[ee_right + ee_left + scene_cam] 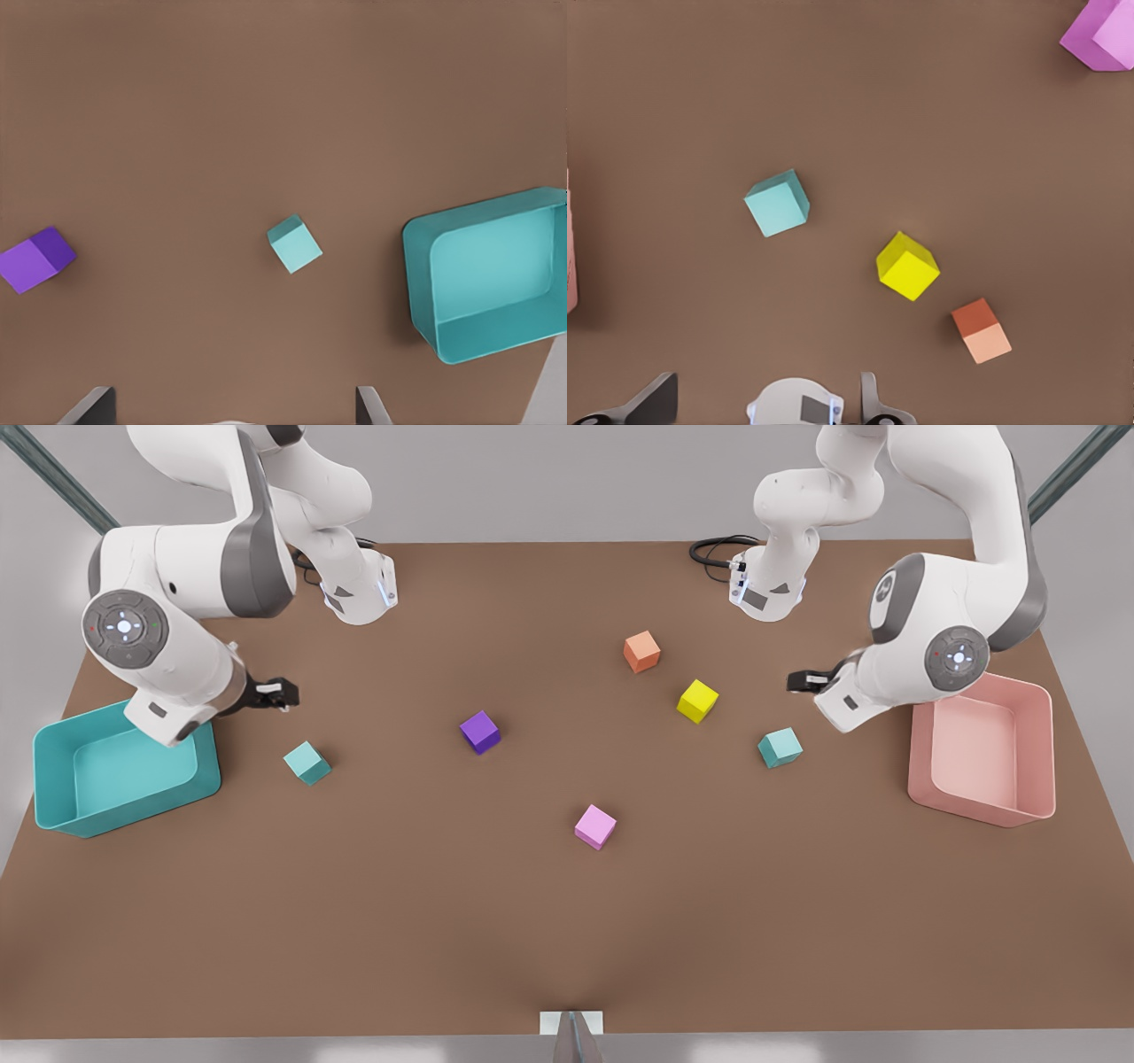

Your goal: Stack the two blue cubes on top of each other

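Front view shows both small matte teal cubes (307,763) (780,747) on the brown table (443,921), well apart, either side of the dark purple cube (480,732). The left gripper (808,681) and right gripper (273,693) hover open and empty. An off-centre grasp could tilt a cube.

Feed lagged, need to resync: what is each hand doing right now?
Left hand: open, holding nothing, above the blue cube near the pink bin.
Right hand: open, holding nothing, above the other blue cube.
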You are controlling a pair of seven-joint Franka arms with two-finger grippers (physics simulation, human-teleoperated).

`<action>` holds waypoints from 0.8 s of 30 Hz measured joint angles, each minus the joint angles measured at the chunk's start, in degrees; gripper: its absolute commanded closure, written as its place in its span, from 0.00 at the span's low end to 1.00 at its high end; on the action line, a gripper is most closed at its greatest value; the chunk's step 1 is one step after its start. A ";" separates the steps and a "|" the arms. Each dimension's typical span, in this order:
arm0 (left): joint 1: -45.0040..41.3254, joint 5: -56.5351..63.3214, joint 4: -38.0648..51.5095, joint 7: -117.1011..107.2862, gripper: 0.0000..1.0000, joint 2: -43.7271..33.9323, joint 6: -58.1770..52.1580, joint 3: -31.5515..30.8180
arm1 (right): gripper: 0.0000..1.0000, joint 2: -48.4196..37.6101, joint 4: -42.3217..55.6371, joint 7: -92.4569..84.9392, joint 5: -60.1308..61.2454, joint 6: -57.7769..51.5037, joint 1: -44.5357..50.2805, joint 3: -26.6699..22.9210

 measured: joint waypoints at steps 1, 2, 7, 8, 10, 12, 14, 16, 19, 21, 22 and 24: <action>1.32 0.00 0.00 -0.23 0.00 0.03 0.51 0.01 | 0.00 0.06 -0.07 -0.04 -0.04 0.80 -0.14 0.00; 2.63 -0.01 0.00 -0.44 0.00 0.17 0.92 0.02 | 0.00 0.35 -0.33 -0.09 -0.08 1.31 -0.27 -0.01; 6.50 -0.01 0.00 -1.32 0.00 0.77 2.13 0.04 | 0.00 2.72 -19.43 1.16 1.38 7.14 -9.74 -0.65; 6.42 0.00 0.00 -1.47 0.00 0.94 2.27 0.04 | 0.00 2.54 -22.91 1.93 1.96 9.07 -11.89 -0.70; 5.47 0.03 0.00 -1.73 0.00 1.16 2.49 0.09 | 0.00 2.56 -26.79 3.55 2.74 12.59 -13.85 -0.74; 4.24 0.05 0.00 -1.96 0.00 1.25 2.34 0.09 | 0.00 1.39 -33.09 4.98 3.66 18.63 -14.32 -0.76; 3.47 0.05 0.00 -2.17 0.00 1.54 2.09 0.08 | 0.00 -1.75 -41.63 6.77 5.06 27.18 -15.05 -0.79; 3.43 0.06 0.00 -2.35 0.00 1.68 1.91 0.07 | 0.00 -4.46 -49.82 9.24 6.08 36.46 -15.52 -0.80; 4.18 0.06 0.06 -2.61 0.00 1.93 1.80 0.08 | 0.00 -7.10 -59.37 13.21 7.46 49.81 -16.26 -0.80; 4.67 0.07 0.08 -2.76 0.00 1.97 1.80 0.08 | 0.00 -6.81 -62.82 15.58 9.17 58.28 -16.75 -0.79; 4.81 0.07 0.08 -2.83 0.00 1.99 1.80 0.09 | 0.00 -6.02 -63.52 16.71 10.06 61.95 -16.85 -0.78; 4.86 0.07 0.09 -2.98 0.00 2.05 1.80 0.09 | 0.00 -4.31 -64.01 19.05 11.34 67.94 -16.70 -0.74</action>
